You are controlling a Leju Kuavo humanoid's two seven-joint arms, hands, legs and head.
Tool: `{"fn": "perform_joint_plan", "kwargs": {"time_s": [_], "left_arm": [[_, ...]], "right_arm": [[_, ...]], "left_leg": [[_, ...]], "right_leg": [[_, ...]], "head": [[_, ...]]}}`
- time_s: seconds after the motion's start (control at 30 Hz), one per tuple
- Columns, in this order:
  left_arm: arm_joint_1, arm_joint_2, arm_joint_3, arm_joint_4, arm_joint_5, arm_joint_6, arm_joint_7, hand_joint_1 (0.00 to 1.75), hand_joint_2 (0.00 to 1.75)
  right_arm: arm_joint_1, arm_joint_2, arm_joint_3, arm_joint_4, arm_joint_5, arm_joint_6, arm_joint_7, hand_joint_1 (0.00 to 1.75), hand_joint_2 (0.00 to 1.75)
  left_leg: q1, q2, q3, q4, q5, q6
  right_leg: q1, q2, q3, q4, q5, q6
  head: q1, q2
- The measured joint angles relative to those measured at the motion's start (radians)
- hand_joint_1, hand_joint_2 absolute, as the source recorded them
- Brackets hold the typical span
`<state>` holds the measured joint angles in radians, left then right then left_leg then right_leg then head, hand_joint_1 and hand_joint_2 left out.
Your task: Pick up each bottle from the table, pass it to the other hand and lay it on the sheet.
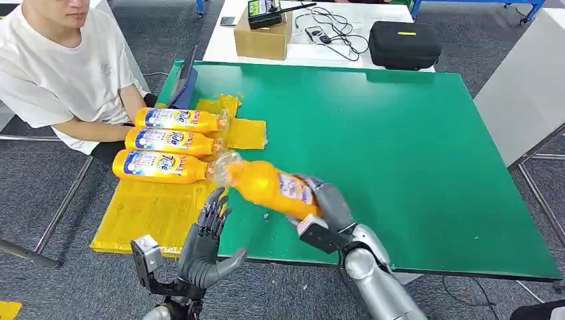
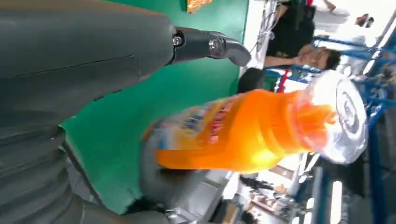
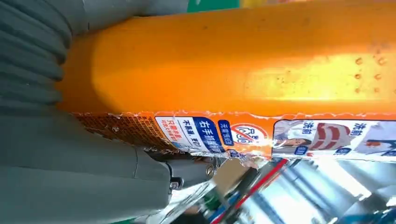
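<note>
My right hand [image 1: 328, 203] grips an orange bottle [image 1: 266, 185] by its base end, above the green table's near edge, with its clear cap pointing left toward the sheet. The same bottle [image 3: 243, 74] is wrapped by my right hand's fingers [image 3: 56, 154] in the right wrist view. My left hand [image 1: 206, 243] is open, fingers spread and raised, just below and left of the bottle's neck, not touching it. In the left wrist view the bottle [image 2: 252, 133] hangs beyond the thumb [image 2: 210, 46]. Three orange bottles [image 1: 174, 141] lie side by side on the yellow sheet [image 1: 153, 210].
A person in a white shirt [image 1: 60, 73] sits at the table's left edge beside the sheet. A cardboard box [image 1: 262, 41], cables and a black case [image 1: 404, 44] stand on the white table behind. The green table [image 1: 413, 160] stretches bare to the right.
</note>
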<state>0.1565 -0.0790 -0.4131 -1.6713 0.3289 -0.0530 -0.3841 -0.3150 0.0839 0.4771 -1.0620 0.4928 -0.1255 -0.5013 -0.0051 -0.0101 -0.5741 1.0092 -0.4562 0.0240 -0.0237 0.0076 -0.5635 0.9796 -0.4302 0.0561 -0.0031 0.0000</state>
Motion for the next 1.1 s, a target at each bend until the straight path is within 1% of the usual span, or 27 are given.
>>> {"fn": "perform_joint_plan", "kwargs": {"time_s": [0.13,0.33,0.53,0.77,0.93,0.97,1.0,1.1], "left_arm": [[0.000,-0.013,-0.001,-0.003,0.016,0.019,0.004,0.00,1.75],[0.000,-0.018,-0.002,-0.003,0.020,0.019,0.004,0.00,1.75],[-0.005,-0.029,-0.002,-0.003,0.028,0.034,-0.003,0.00,1.75],[-0.023,-0.037,-0.019,0.004,0.180,-0.096,0.046,0.00,1.75],[-0.041,-0.036,-0.013,0.012,0.167,-0.094,0.032,0.00,1.75],[-0.047,-0.036,-0.008,0.013,0.161,-0.092,0.030,0.07,1.75],[-0.053,-0.036,-0.005,0.013,0.156,-0.093,0.027,1.33,1.75],[-0.059,-0.036,0.003,0.013,0.143,-0.097,0.014,1.33,1.75]], "right_arm": [[0.020,0.015,0.044,-0.021,0.005,0.003,-0.002,1.75,1.75],[0.025,0.020,0.068,-0.032,0.005,0.006,-0.002,1.75,1.75],[0.028,0.030,0.115,-0.036,0.010,0.039,-0.009,1.75,1.75],[0.011,0.048,0.194,-0.035,-0.040,0.081,-0.005,1.75,1.75],[-0.028,0.063,0.218,-0.024,-0.077,0.126,-0.001,1.75,1.75],[-0.034,0.069,0.222,-0.021,-0.087,0.140,0.001,1.75,1.75],[-0.038,0.074,0.227,-0.019,-0.098,0.152,0.004,1.75,1.75],[-0.050,0.084,0.242,-0.011,-0.130,0.177,0.006,1.75,1.75]], "left_leg": [[0.000,0.000,0.000,0.000,0.000,0.000],[0.000,0.000,0.000,0.000,0.000,0.000],[0.000,0.000,0.000,0.000,0.000,0.000],[0.000,0.001,0.000,0.000,0.000,0.000],[0.000,0.000,0.000,0.000,0.000,0.000],[0.000,0.000,0.000,0.000,0.000,0.000],[0.000,0.000,0.000,0.000,0.000,0.000],[0.000,0.000,0.000,0.000,0.000,0.000]], "right_leg": [[0.000,0.000,0.000,0.000,0.000,0.000],[0.000,0.000,0.000,0.000,0.000,0.000],[0.000,0.000,0.000,0.000,0.000,0.000],[0.000,0.000,0.000,0.000,0.000,0.000],[0.000,0.000,0.000,0.000,0.000,0.000],[0.000,0.000,0.000,0.000,0.000,0.000],[0.000,0.000,0.000,0.000,0.000,0.000],[0.000,0.000,0.000,0.000,0.000,0.000]], "head": [[0.000,0.000],[0.000,0.000],[0.000,0.000],[0.000,0.000],[0.000,0.000],[0.000,0.000],[0.000,0.000],[0.000,0.000]]}}
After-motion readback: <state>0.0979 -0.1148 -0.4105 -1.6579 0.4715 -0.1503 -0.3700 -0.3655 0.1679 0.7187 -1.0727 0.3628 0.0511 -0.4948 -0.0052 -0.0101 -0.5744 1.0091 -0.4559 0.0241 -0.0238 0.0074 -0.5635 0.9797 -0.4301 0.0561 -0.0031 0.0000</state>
